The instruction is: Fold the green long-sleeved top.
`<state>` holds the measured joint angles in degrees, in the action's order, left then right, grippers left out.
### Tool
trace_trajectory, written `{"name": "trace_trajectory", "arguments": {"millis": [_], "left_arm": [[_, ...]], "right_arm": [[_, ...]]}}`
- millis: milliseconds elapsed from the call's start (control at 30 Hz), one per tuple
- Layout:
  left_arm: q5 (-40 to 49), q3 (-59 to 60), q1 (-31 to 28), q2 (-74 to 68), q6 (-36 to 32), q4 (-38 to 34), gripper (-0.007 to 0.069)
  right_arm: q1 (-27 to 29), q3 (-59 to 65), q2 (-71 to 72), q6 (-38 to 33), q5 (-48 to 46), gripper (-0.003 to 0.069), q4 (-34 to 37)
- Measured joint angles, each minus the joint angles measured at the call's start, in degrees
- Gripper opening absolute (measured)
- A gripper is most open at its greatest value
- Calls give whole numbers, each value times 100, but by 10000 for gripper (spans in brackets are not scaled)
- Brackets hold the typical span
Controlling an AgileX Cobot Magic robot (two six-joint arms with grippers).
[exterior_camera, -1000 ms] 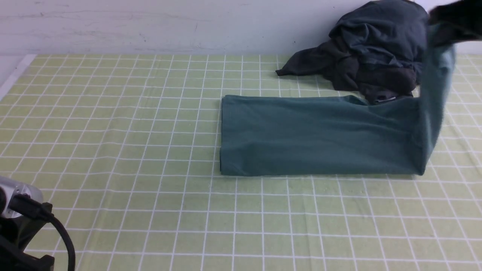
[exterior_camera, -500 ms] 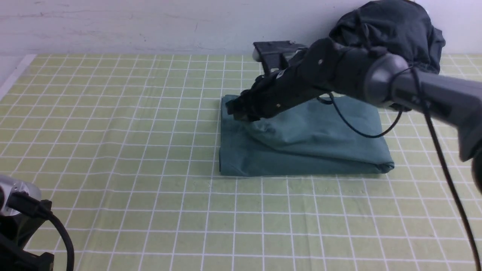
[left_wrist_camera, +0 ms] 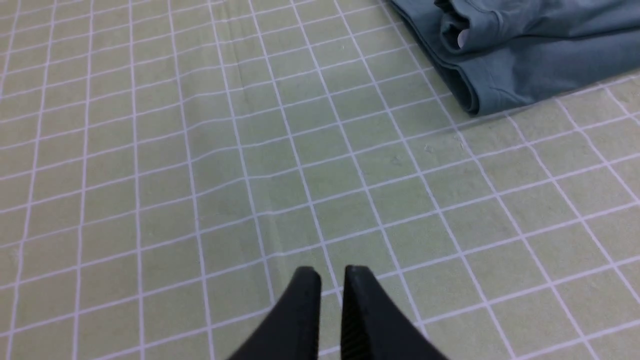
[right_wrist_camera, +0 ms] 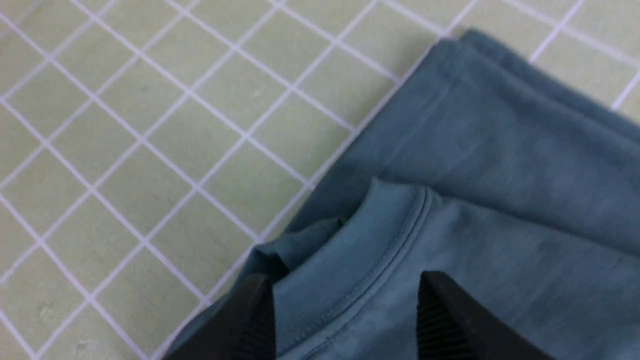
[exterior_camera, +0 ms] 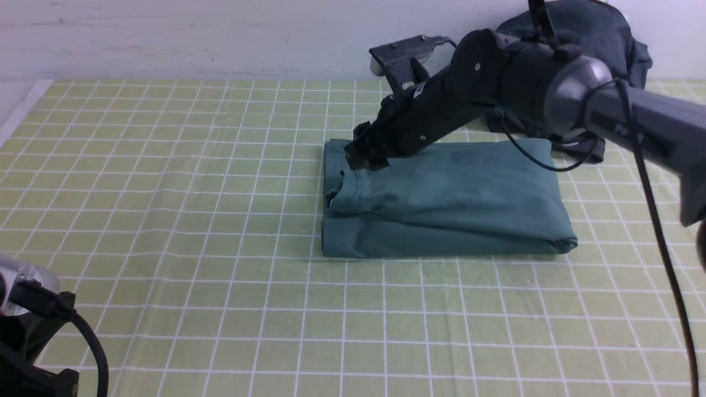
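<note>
Black and nearly touching, the jaws of the left gripper [left_wrist_camera: 331, 280] stand together on nothing, above the green checked tablecloth [exterior_camera: 165, 220] at the robot's left, well apart from the garment. Further right, the green long-sleeved top [exterior_camera: 441, 209] lies on the cloth as a compact rectangle, its upper layer doubled over the lower one and the ribbed collar [right_wrist_camera: 345, 280] showing at the left end. The right gripper [exterior_camera: 368, 157] hangs just above that collar with its jaws spread wide, gripping nothing. Behind, against the wall, sits a heap of dark grey clothes [exterior_camera: 584, 33]. One risk: if the arm lifts away while a fingertip snags the collar edge, the upper layer could drag askew and spoil the fold.
</note>
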<state>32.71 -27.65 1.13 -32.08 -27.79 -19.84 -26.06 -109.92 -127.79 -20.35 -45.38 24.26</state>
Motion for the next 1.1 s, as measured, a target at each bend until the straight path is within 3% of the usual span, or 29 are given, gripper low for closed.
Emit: {"name": "trace_trajectory", "arguments": {"millis": [67, 133, 167, 300, 533, 867, 1000, 1100], "left_arm": [[-18, 0, 0, 0, 0, 0, 58], [-24, 0, 0, 0, -12, 0, 58], [-36, 0, 0, 0, -33, 0, 58], [-36, 0, 0, 101, -60, -60, 58], [-44, 77, 0, 1222, -492, -267, 58], [-430, 997, 0, 2234, -806, -217, 58], [-262, 1173, 0, 2270, -810, -216, 58], [-79, 1228, 0, 2270, -810, -216, 58]], "right_arm": [[-18, -6, -339, -5, -32, 267, 381], [-33, -6, -512, -51, -32, 230, 635], [-45, -6, -699, -225, -32, 160, 964], [-8, -81, -607, -465, -251, 71, 1254], [275, -729, 445, -570, -800, 48, 800], [1582, -1083, 2781, -925, -1246, 45, 378], [2132, -539, 3922, -925, -1041, 31, -82], [2164, 471, 4700, -1083, -458, 11, -306]]}}
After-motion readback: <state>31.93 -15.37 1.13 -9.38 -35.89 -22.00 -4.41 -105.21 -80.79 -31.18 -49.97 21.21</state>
